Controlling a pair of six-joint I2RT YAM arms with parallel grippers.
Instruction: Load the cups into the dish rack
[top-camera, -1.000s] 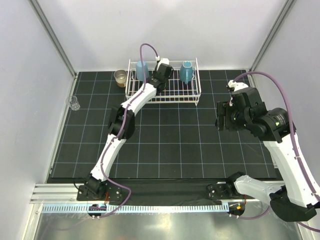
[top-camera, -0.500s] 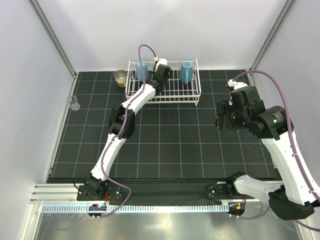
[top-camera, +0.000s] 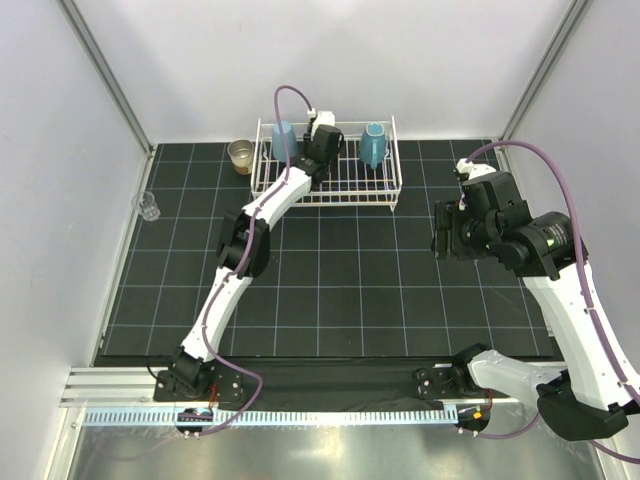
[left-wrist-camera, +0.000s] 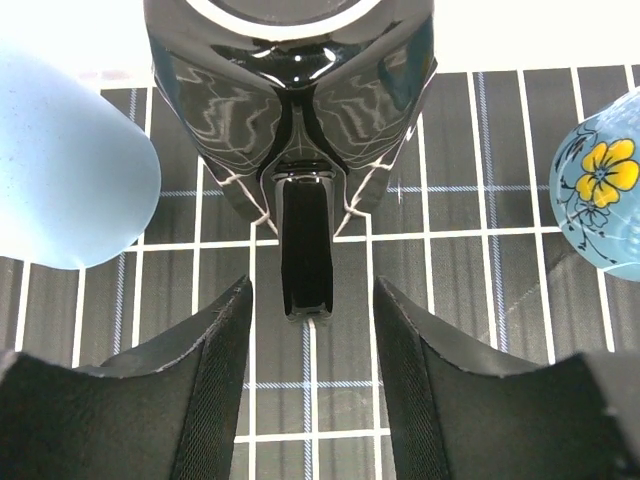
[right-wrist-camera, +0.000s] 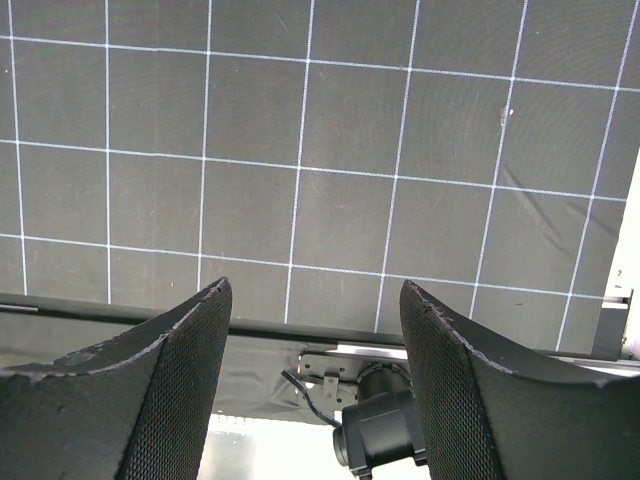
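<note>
Black mug (left-wrist-camera: 290, 100) sits at 12 o'clock of my left gripper (left-wrist-camera: 312, 290), handle between my parted jaws, untouched. Three in the rack (top-camera: 392, 186); tan cup (top-camera: 240, 155) and glass (top-camera: 148, 205) outside at 9 o'clock. Right gripper (right-wrist-camera: 312, 300) wide, empty.

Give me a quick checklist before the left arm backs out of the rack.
Left jaws clear of glossy black cup's handle: ok, gaps both sides.
Black cup sitting in white wire dish rack: ok.
Light blue tumbler and teal flowered mug in rack: ok.
Tan metallic cup loaded: not ok, on black mat beside rack.
Tiny clear glass loaded: not ok, near mat's left edge.
Right jaws empty: ok, open.
</note>
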